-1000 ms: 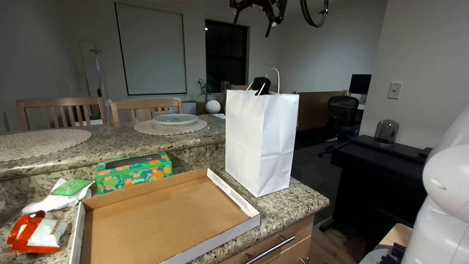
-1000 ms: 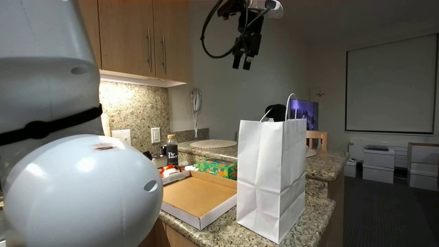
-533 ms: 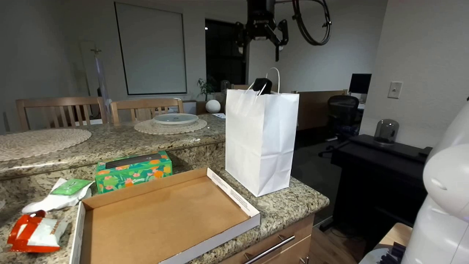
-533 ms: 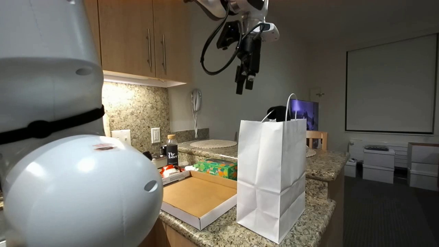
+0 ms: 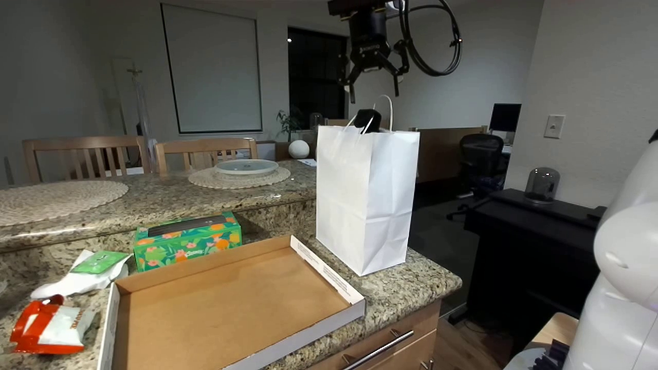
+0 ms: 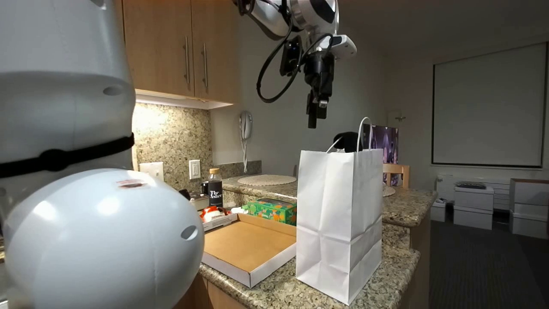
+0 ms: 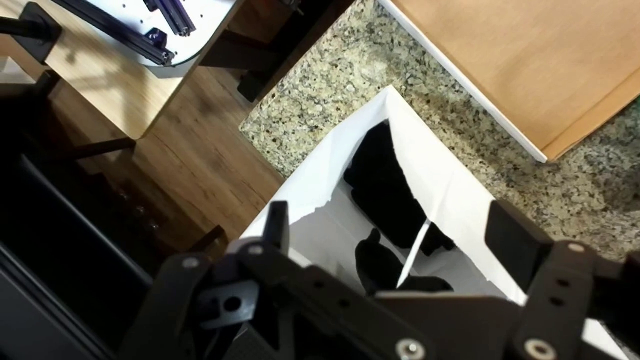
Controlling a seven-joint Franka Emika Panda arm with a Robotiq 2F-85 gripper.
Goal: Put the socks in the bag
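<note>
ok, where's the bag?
In an exterior view, right of centre: the bag stands upright on the counter, just right of the tray, below the end effector.

Around me, a home kitchen: a speckled stone bench [image 5: 432, 280] with a wooden drawer [image 5: 424, 319] below, placemats [image 5: 56, 200] on its raised far ledge [image 5: 154, 194], chairs [image 5: 205, 146] beyond, and pale wooden wall cabinets [image 6: 158, 47].

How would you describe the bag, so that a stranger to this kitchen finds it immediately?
Start at the granite counter; find the shallow cardboard tray on it. Beside the tray, near the counter's corner, stands the bag. It is white and, unlike the tray, tall, with loop handles and a black sock showing above its rim.
</note>
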